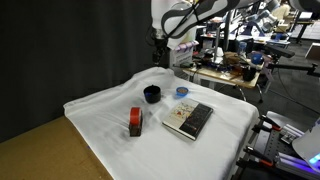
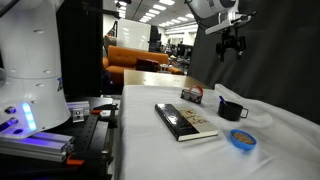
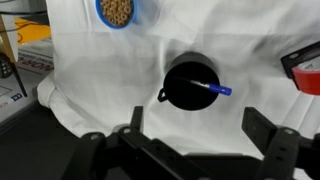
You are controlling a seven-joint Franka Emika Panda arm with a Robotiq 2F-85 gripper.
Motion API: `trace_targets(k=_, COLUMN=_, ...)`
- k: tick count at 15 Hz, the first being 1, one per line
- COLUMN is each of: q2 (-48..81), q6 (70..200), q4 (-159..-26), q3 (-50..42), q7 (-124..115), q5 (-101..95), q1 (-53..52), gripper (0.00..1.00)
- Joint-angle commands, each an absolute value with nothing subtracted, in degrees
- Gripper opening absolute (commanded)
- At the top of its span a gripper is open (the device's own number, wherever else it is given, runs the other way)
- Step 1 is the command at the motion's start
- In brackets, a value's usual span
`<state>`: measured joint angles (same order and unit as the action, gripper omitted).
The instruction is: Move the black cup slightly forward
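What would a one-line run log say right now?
pincer: open, empty, hovering over black cup | cup: upright on white cloth, untouched | task: not yet done

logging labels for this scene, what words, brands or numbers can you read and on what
Only "NOR" can be read, in red on the box at the left edge of the wrist view.
On the book: cover print, too small and blurred to read.
On the red-and-black tape dispenser: no legible marking.
On the black cup: no lettering visible.
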<state>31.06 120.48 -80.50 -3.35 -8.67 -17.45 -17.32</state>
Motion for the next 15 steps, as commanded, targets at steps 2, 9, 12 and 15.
trace_targets(k=2, q2=19.81, q6=120.45, q4=-95.55, q3=-1.47, q7=-11.02, q5=-19.36, q1=-16.26, gripper=1.00)
trace_targets(k=9, q2=13.09, q6=121.30, q4=-103.42, q3=0.68, q7=-11.74, q5=-18.76, q1=-14.43, gripper=1.00)
trace_targets(k=12, q2=12.47, q6=121.63, q4=-105.23, q3=1.71, q7=-12.06, q5=-18.51, q1=-14.02, gripper=1.00)
trace_targets(k=15, q2=13.94, q6=119.61, q4=-103.52, q3=2.26, q7=-12.03, q5=-18.63, q1=-13.95, gripper=1.00)
